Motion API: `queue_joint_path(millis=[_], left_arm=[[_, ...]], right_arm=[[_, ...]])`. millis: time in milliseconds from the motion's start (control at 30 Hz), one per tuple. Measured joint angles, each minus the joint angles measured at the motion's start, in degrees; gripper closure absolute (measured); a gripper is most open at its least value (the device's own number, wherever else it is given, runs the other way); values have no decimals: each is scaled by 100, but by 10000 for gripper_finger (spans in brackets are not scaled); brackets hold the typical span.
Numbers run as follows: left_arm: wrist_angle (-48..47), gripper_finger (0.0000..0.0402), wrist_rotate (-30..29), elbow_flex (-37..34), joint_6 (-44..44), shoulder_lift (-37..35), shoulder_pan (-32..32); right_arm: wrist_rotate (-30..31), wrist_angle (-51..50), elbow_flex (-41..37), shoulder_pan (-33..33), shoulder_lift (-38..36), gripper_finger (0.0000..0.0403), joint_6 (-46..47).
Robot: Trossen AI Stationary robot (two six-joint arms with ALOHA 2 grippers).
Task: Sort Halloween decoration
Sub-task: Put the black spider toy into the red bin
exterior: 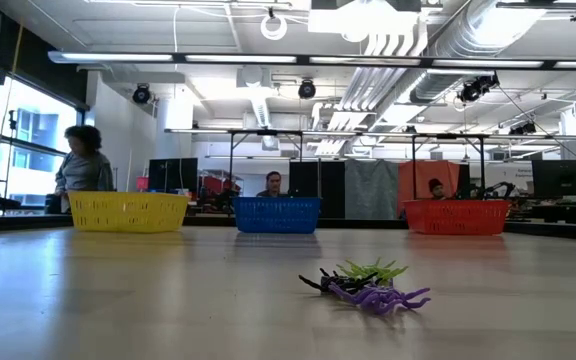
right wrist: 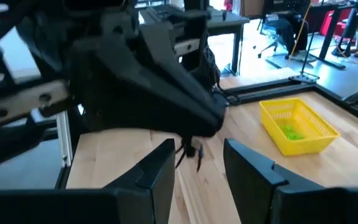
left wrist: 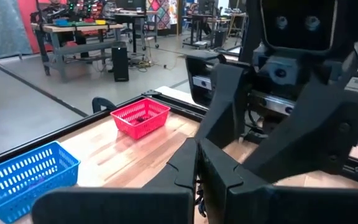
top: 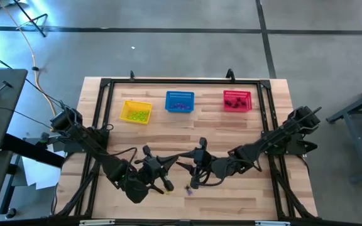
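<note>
**Spiders piled at the near edge**

Low in the overhead frame, tiny purple, yellow-green and black plastic spider trinkets [exterior: 368,285] lie heaped. Above them the right gripper [top: 195,182] stands open, empty; the left gripper [top: 168,186] I cannot tell. Farther up: yellow [top: 136,112], blue [top: 180,102], red mesh baskets [top: 237,100].

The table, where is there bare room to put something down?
The wood between the yellow basket, blue basket, red basket and the arms is bare. It is crowded near the front, where both grippers meet over the spiders.
</note>
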Motion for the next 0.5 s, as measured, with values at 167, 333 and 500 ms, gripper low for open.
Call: queue_joint_path(millis=[167, 333, 500], left_arm=[[-8, 402, 2, 0, 0, 0, 0], [-1, 402, -9, 0, 0, 0, 0], [-4, 402, -9, 0, 0, 0, 14]], right_arm=[[-152, 76, 0, -86, 0, 269, -34], [-319, 202, 0, -130, 0, 270, -76], [-319, 207, 0, -130, 0, 302, -76]])
